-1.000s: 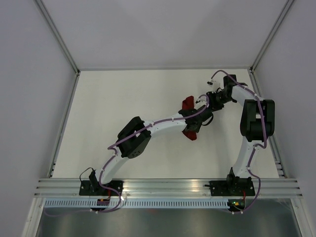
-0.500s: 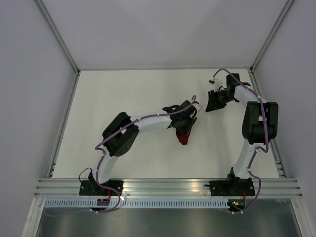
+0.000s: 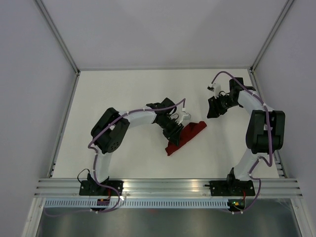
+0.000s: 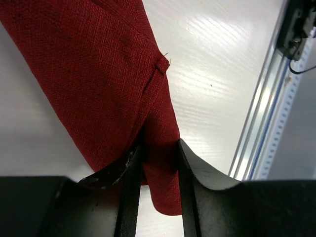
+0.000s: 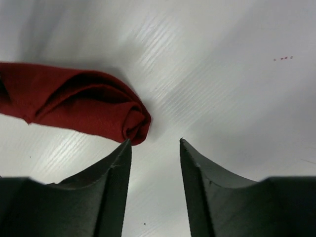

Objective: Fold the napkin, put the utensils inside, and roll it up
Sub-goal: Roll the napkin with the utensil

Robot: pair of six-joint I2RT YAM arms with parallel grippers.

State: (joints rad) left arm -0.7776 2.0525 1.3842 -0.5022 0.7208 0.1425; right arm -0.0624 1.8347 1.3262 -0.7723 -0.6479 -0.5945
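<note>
The dark red napkin (image 3: 187, 136) lies rolled into a long bundle on the white table, slanting from lower left to upper right. My left gripper (image 3: 176, 129) sits over its middle and is opening, with cloth loose between the fingers (image 4: 129, 182). My right gripper (image 3: 213, 109) hovers just beyond the roll's right end, open and holding nothing; its view shows the coiled end of the napkin (image 5: 136, 123) just ahead of its left finger (image 5: 116, 173). The utensils are hidden.
An aluminium rail (image 3: 168, 186) runs along the table's near edge; it also shows in the left wrist view as a rail (image 4: 259, 113). Grey walls (image 3: 29, 98) enclose the table on the left, right and back.
The left arm swung left and drew the napkin down onto the table, where it now lies stretched out. The right gripper opened wider and rose.
</note>
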